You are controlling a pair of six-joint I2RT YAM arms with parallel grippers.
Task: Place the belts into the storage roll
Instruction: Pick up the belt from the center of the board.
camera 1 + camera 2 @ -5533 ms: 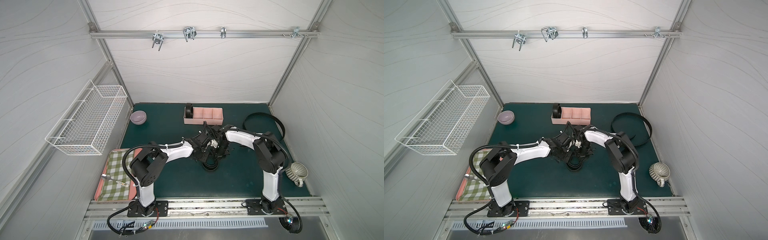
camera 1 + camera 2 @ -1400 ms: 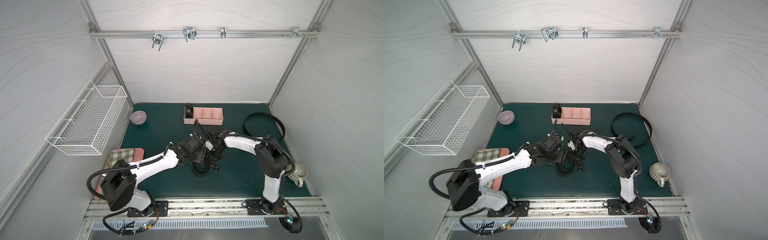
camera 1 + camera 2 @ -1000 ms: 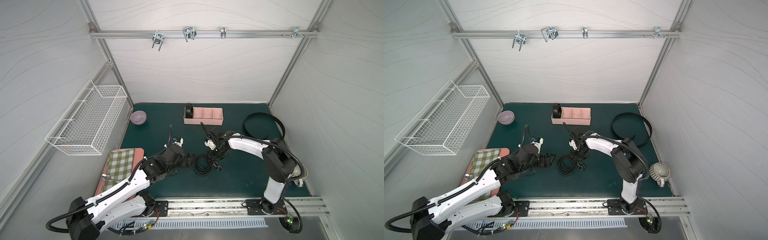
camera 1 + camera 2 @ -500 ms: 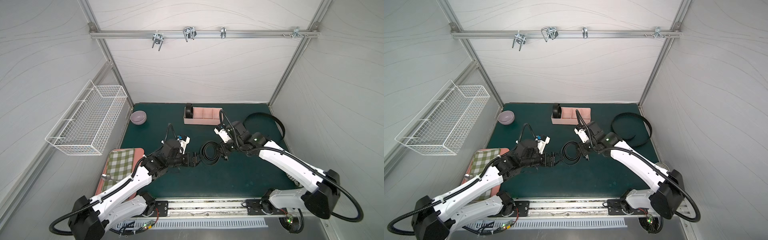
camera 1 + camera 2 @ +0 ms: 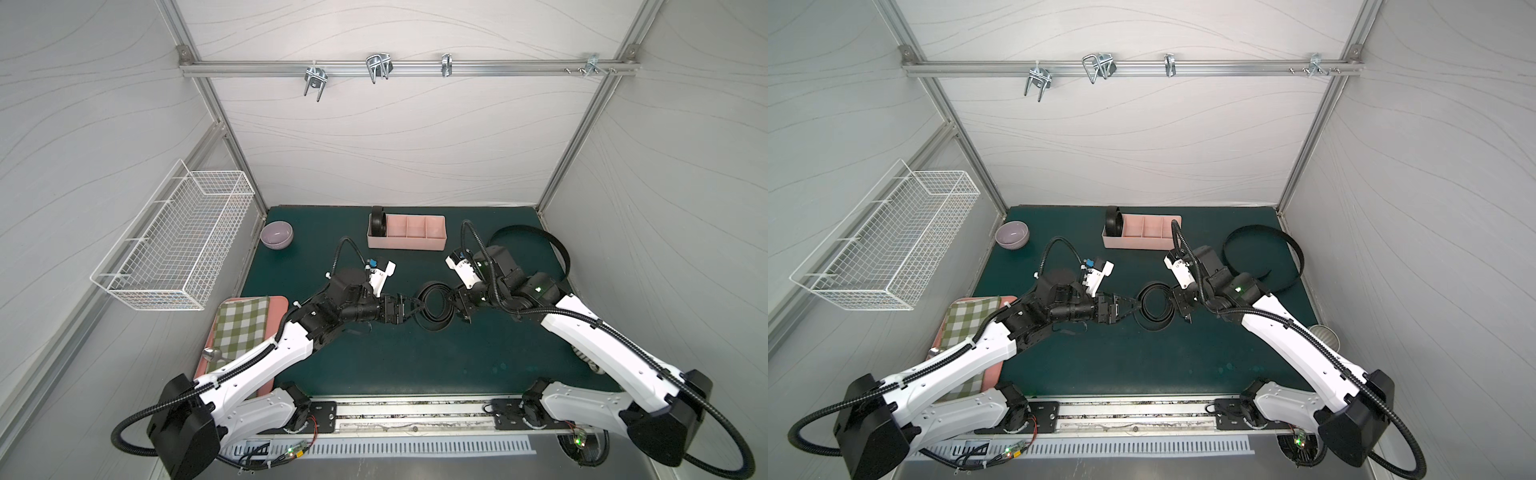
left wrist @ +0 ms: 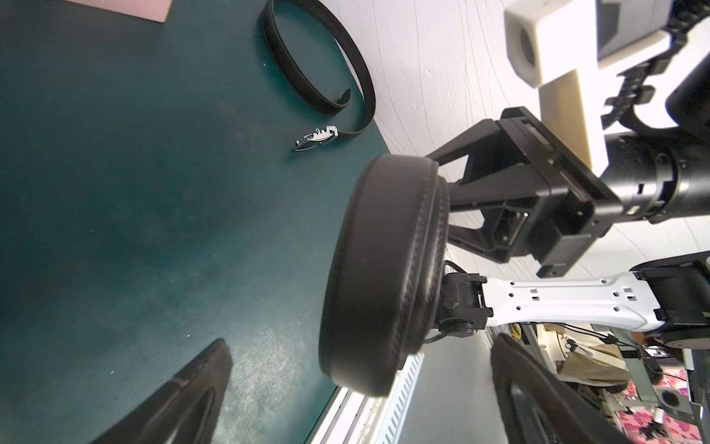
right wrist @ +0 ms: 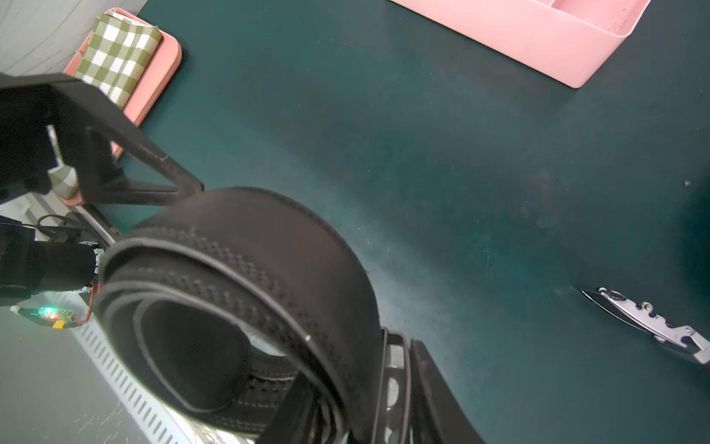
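coiled belt (image 6: pixel 384 276) clamped in right pincer (image 5: pixel 456 305), left pincer (image 5: pixel 417 310) spread apart beside it

Both top views look steeply down from overhead, far off, on my whole green surface (image 5: pixel 395 365). Wrist cameras sit close behind my left pincer (image 5: pixel 420 311) and right pincer (image 5: pixel 454 307), facing each other across the coiled belt (image 6: pixel 384 269) both frame.

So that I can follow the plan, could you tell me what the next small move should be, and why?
Probably close the left gripper on the coiled belt: its jaws stand wide open on either side of the coil, which the right gripper holds clear of the mat, so both would then steady it.
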